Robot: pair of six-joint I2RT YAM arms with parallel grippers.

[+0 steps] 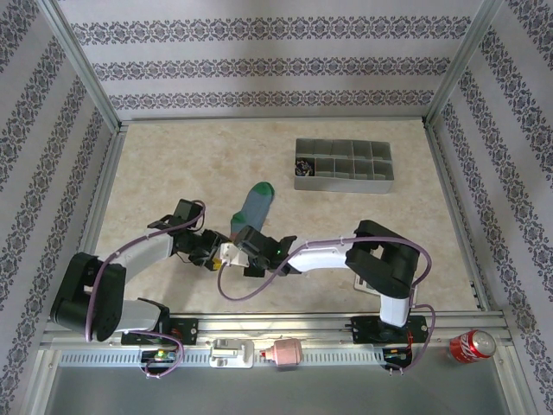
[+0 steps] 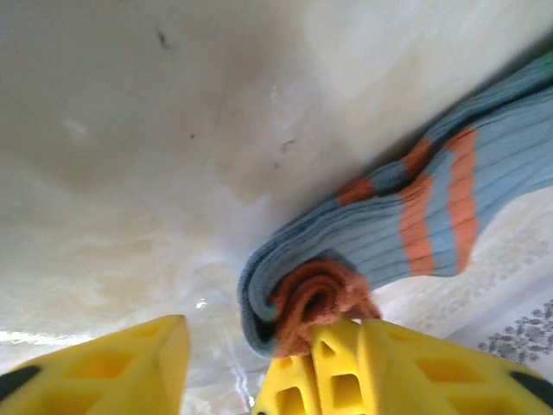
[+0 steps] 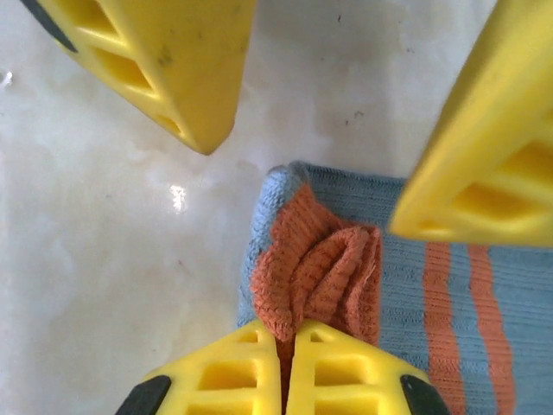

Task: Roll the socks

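Observation:
A blue-teal sock [image 1: 257, 206] with orange stripes and a green toe lies on the table. Its orange cuff [image 3: 315, 268] is rolled into the blue fabric at the near end [image 2: 320, 294]. My right gripper [image 3: 294, 333] is shut on the orange cuff, pinching a fold of it between its yellow fingertips. My left gripper [image 2: 276, 346] is open, with its fingers [image 3: 173, 60] on either side of the rolled end, and the right gripper [image 2: 324, 354] comes in between them. From above, the left gripper [image 1: 207, 251] and the right gripper [image 1: 232, 252] meet at the sock's near end.
A grey compartment tray [image 1: 344, 164] stands at the back right with a small dark item [image 1: 304, 164] in one cell. A red can [image 1: 471, 346] lies by the near right corner. Patterned walls and metal posts enclose the table.

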